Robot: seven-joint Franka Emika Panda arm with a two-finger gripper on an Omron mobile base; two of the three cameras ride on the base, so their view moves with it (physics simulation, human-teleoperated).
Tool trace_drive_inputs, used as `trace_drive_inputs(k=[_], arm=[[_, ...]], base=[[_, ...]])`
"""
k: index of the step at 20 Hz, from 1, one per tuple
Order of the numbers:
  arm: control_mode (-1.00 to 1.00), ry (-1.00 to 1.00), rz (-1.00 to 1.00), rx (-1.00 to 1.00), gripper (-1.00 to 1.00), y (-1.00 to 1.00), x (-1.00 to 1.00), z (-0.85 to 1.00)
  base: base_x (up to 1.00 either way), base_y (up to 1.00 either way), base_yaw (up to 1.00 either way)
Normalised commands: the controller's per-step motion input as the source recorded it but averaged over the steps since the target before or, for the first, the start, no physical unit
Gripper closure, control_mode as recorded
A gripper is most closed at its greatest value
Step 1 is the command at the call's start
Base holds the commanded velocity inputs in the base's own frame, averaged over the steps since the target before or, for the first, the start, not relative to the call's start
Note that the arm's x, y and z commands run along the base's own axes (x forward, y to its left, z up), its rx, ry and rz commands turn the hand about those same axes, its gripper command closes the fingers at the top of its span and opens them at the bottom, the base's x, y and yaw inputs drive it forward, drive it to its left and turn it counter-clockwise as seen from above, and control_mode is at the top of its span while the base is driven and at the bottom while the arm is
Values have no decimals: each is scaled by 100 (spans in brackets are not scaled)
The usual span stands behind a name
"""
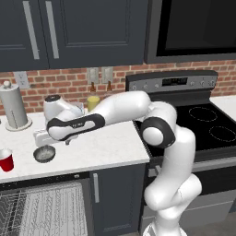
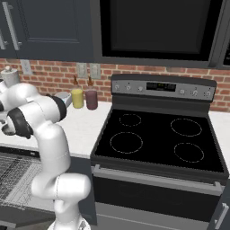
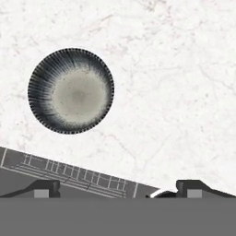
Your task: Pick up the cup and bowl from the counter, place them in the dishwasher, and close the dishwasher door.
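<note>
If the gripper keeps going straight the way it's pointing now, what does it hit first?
Most likely bare counter. The open gripper points straight down at the white stone, with the bowl off to one side of its line and the dishwasher rack past the counter edge. Depth is hard to judge.

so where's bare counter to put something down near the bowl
Free: the counter between the bowl and the stovetop, and the front strip between the bowl and cup. Crowded: the back wall, with paper towel holder and jars.
</note>
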Motion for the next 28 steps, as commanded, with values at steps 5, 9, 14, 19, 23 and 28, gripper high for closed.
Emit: trace_drive_inputs(k=[5, 9, 14, 19, 23, 28], arm=[[-100, 0, 0, 0, -100, 5, 0, -30], [-100, 0, 0, 0, -100, 8, 1, -33], [-100, 0, -1, 0, -100, 19, 16, -26], [-100, 0, -6, 0, -100, 18, 36, -1], [-100, 1, -6, 0, -100, 13, 32, 0], [-100, 0, 0, 0, -100, 0, 8, 0]], base=[[0, 0, 0], [0, 0, 0], [0, 0, 0], [0, 0, 0], [0, 0, 0], [0, 0, 0]])
